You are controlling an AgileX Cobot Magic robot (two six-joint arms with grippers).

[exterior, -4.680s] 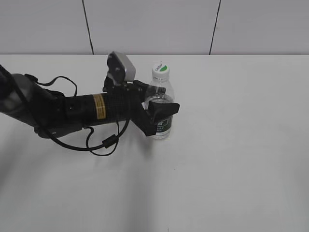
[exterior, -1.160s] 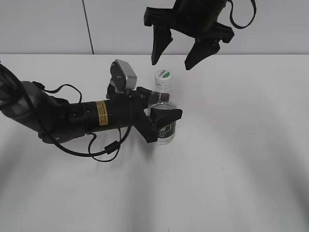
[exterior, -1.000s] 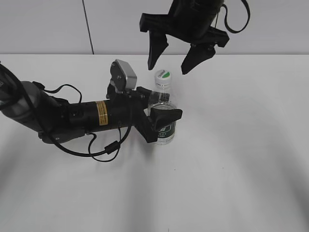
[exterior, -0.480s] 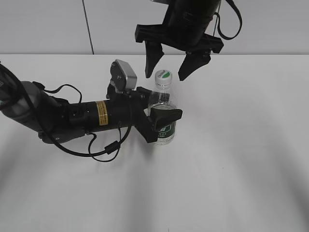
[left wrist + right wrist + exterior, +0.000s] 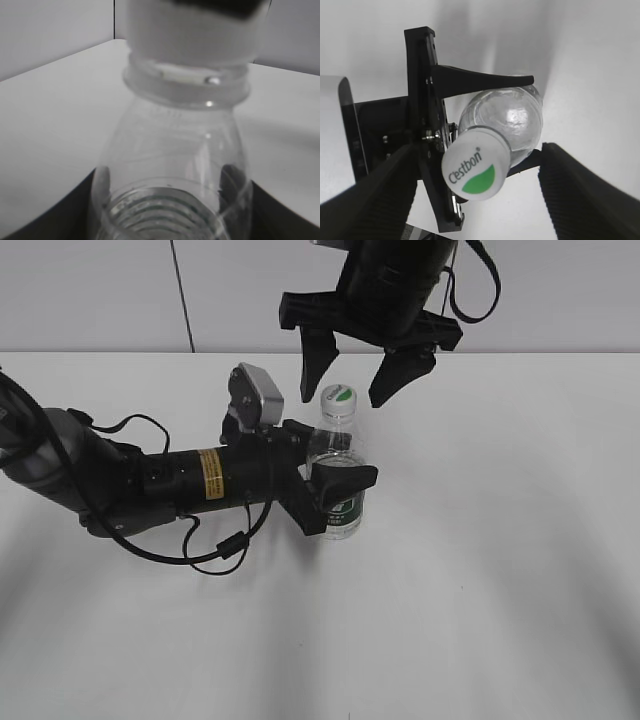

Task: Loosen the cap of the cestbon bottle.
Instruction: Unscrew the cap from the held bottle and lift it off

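The cestbon bottle [image 5: 338,475] stands upright on the white table, clear plastic with a dark green label band low down. Its white cap [image 5: 338,396] with a green leaf patch is on the neck. My left gripper [image 5: 335,478] is shut on the bottle's body from the left. My right gripper [image 5: 344,378] hangs open above, one finger on each side of the cap, not touching it. The right wrist view shows the cap [image 5: 476,170] between my open fingers [image 5: 480,192]. The left wrist view shows the bottle's shoulder [image 5: 172,145] and cap [image 5: 192,35] close up.
The white table [image 5: 500,540] spreads around the bottle. A grey panelled wall [image 5: 100,290] runs behind it. The left arm and its black cable [image 5: 215,540] lie across the table at the left.
My right gripper came in from above, moved left and down, and now straddles the cap. The left gripper and bottle have stayed still over the last second.
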